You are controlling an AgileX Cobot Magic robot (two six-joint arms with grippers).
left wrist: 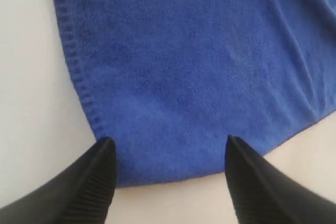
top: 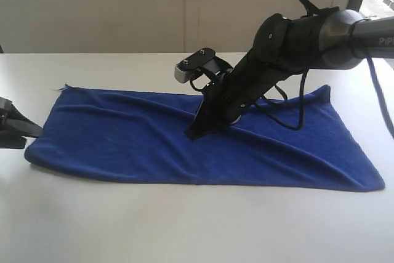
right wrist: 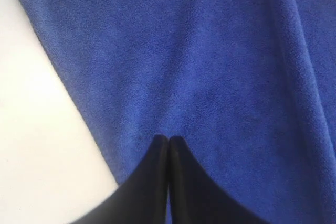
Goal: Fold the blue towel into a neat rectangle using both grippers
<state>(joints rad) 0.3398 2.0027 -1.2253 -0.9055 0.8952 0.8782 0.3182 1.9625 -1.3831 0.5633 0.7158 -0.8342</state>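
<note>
The blue towel (top: 123,143) lies on the white table (top: 184,232) as a long, wrinkled strip running left to right. My left gripper (top: 32,137) sits at the towel's left end, open. In the left wrist view its fingers (left wrist: 102,156) stand wide apart on either side of the towel's (left wrist: 184,66) rounded hemmed corner, with no cloth pinched. My right arm reaches across to the middle, and the right gripper (top: 192,133) is shut with its tip above the towel. In the right wrist view the right gripper (right wrist: 168,139) shows pressed-together jaws over the towel (right wrist: 220,51).
A black cable (top: 300,112) from the right arm loops over the towel's right half. The right arm's wrist camera (top: 188,69) juts out above the towel's back edge. Bare table surrounds the towel, with a pale wall (top: 123,4) behind.
</note>
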